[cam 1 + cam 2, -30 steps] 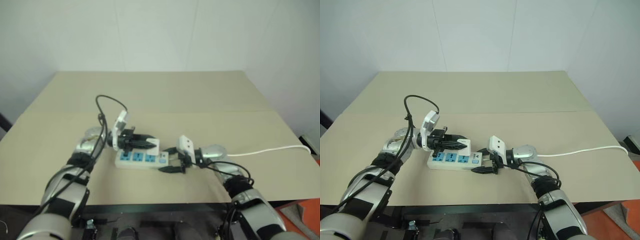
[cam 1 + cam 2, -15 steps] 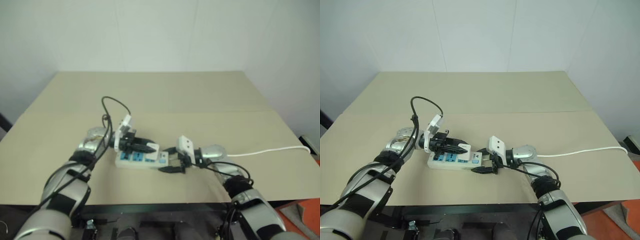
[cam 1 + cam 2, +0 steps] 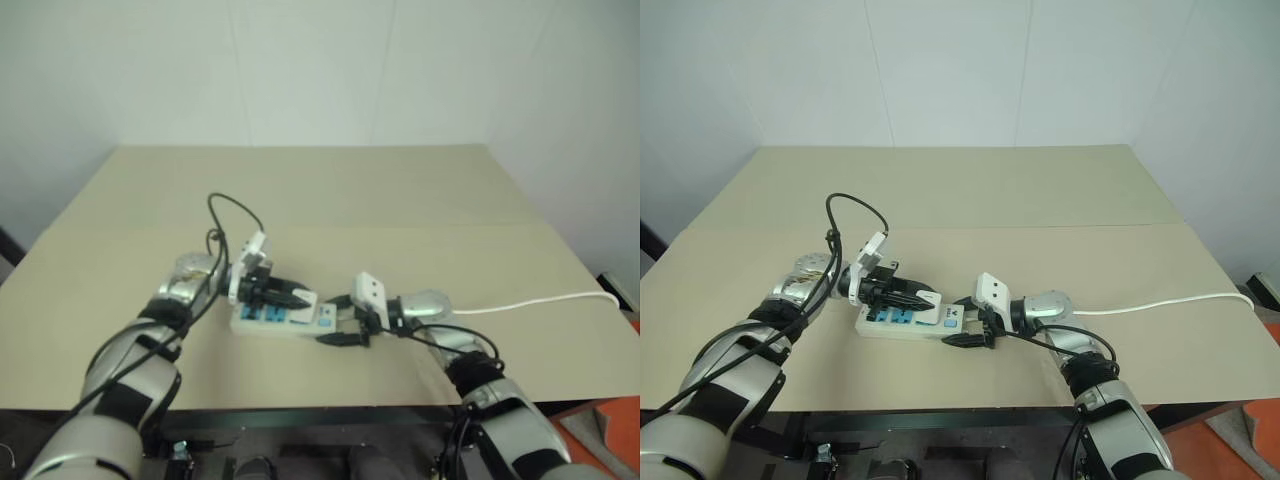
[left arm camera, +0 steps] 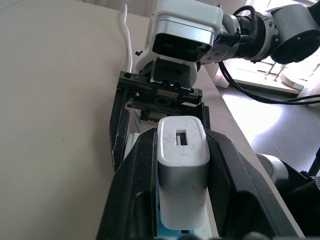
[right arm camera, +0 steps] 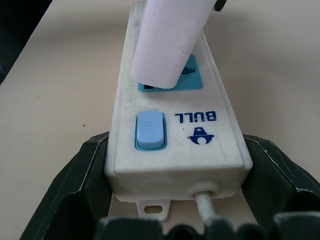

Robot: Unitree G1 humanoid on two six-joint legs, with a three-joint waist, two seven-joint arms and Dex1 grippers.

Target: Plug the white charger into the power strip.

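Strip (image 3: 908, 322) is laid flat on the table (image 3: 1040, 200) near its front edge, lengthwise btwn the two arms, its cable (image 3: 1170, 300) run off to the right. R gripper (image 3: 975, 328) is set round the switch end w/ one finger on each long side and jaws spread wide enough to straddle it; judged a brace so the strip cannot slide or lift under a push. Whether those fingers actually press the sides cannot be told. Charger (image 4: 182, 172) is pinched btwn the L gripper (image 3: 923, 298) fingers, pressed tight on its flanks, held low over the blue socket (image 5: 192, 75) next to the switch (image 5: 150, 130), its lower end at or just in that socket. Full seating cannot be told. No containers are seen; the strip's sockets are the only receptacles, one taken up by the charger end.
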